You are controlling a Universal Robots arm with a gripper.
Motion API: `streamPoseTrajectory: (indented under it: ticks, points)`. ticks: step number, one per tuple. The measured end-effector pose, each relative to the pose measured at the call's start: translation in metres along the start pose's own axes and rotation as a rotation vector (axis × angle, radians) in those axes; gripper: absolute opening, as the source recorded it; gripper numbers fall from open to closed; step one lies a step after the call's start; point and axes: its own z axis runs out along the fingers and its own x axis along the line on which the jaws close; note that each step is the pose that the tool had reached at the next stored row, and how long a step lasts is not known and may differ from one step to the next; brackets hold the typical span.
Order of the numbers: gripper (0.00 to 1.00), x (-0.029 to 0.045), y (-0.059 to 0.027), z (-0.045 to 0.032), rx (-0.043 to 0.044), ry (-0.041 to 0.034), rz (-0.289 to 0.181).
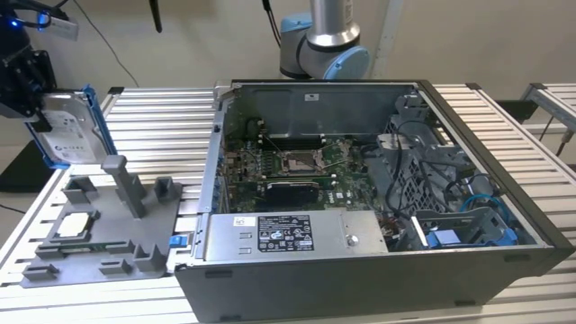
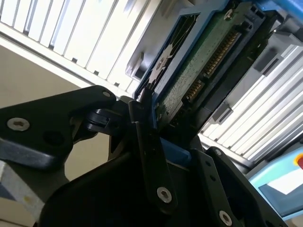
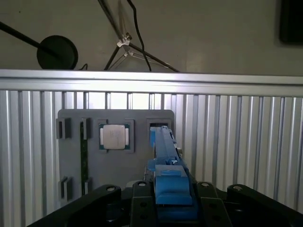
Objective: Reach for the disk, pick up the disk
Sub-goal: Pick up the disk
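disk: a flat rectangular silver-grey metal hard drive with a white label, framed in a bright blue plastic bracket. It is held up on edge at the exterior view's left. Its green circuit-board side is seen in the second wrist view, and its blue edge in the first wrist view.
gripper: the black claw is clenched on the disk. A finger is pressed against the blue bracket, and the jaws are closed on either side of it.
tray: a grey plastic fixture tray with upright posts is seen just below the disk. No contact between the two can be made out in the exterior view.
chip: a small square silver chip is seated in a tray pocket.
table: a slatted aluminium surface carries the tray.
computer case: an open grey tower lies on its side, just beside the tray on the exterior view's right.
power supply: a long grey box with a black-and-white sticker is mounted inside the case.
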Motion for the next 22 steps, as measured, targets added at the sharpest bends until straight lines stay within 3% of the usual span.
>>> streamPoseTrajectory:
  ticks: [22]
  points:
    - [0.0,-0.0004,0.0002,-0.0305,-0.0001,0.0,0.0]
